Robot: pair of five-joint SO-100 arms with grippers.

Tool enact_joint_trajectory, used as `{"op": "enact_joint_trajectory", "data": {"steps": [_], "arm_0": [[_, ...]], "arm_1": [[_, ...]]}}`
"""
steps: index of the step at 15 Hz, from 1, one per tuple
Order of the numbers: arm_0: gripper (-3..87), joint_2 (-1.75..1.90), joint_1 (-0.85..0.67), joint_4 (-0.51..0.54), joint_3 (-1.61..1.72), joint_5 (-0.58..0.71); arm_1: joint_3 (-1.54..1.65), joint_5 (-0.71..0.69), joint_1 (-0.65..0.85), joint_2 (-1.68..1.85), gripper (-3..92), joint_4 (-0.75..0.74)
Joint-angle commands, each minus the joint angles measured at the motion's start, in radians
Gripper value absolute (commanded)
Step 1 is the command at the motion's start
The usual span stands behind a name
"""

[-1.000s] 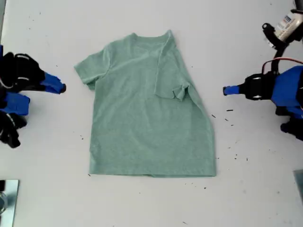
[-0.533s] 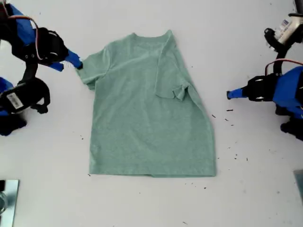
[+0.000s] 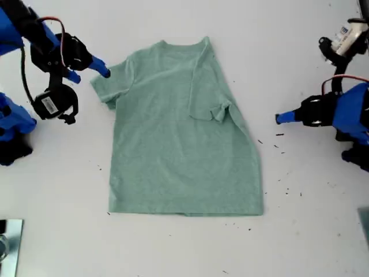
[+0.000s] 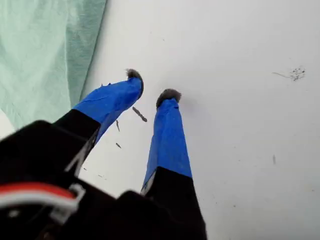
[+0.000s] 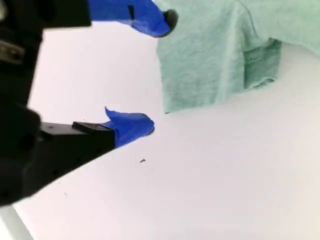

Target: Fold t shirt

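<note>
The t shirt (image 3: 179,150) lies flat in the middle of the white bench (image 3: 184,248), between the two arms. Its neckline is at the far end and its hem at the near end as the exterior view shows it.

The second tool (image 3: 89,73) sits at the shirt's spread-out sleeve. Its two blue-taped fingers stand wide apart with nothing held between them. In the second wrist view, the second tool (image 5: 159,74) has one fingertip right at the sleeve's edge, touching or very nearly touching the cloth. The other fingertip is off to the side over bare bench, clear of the t shirt (image 5: 215,55). The sleeve's hem runs just ahead of the open jaws, and the body of the shirt stretches away beyond it.

The first tool (image 3: 278,118) is on the opposite side of the shirt, well clear of it, with its tip pointing toward the cloth. On that side, the edge of the shirt and its sleeve are folded in over the body, leaving a slanted edge facing the tool. The first wrist view shows the first tool (image 4: 151,85) with its fingers only slightly apart, a narrow gap between the dark tips, gripping nothing. It hangs over bare bench, with the t shirt (image 4: 45,55) off to one side of the fingers and not touching them. A few black specks (image 4: 139,114) lie on the bench right by these fingertips.
</note>
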Motion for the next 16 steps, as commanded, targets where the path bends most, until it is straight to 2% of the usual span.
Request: {"op": "enact_joint_trajectory", "data": {"steps": [1, 3, 5, 8, 9, 11, 14, 16], "arm_0": [[26.4, 0.061, -0.003, -0.074, 0.054, -0.049], [26.9, 0.058, 0.002, -0.201, 0.213, -0.095], [26.4, 0.017, -0.028, -0.35, 0.33, -0.078], [22.0, -0.104, 0.028, -0.431, 0.327, -0.077], [16.9, -0.15, 0.035, -0.445, 0.31, -0.067], [0.5, -0.285, 0.078, -0.436, 0.207, -0.048], [-0.2, -0.37, 0.169, -0.416, 0.069, -0.067], [-0.2, -0.224, 0.19, -0.31, -0.012, -0.08]], "arm_1": [[-0.023, 0.0, -0.025, 0.008, 8.8, -0.012], [-0.029, 0.002, -0.044, 0.008, 8.8, -0.011], [-0.029, 0.006, -0.058, 0.008, 8.8, -0.008], [-0.032, 0.015, -0.064, 0.008, 8.3, 0.005], [-0.032, 0.021, -0.066, 0.008, 8.2, 0.008], [-0.032, 0.037, -0.08, 0.008, 7.7, 0.012], [-0.034, 0.051, -0.087, 0.008, 7.3, 0.023], [-0.034, 0.054, -0.089, 0.008, 7.3, 0.025]]}}
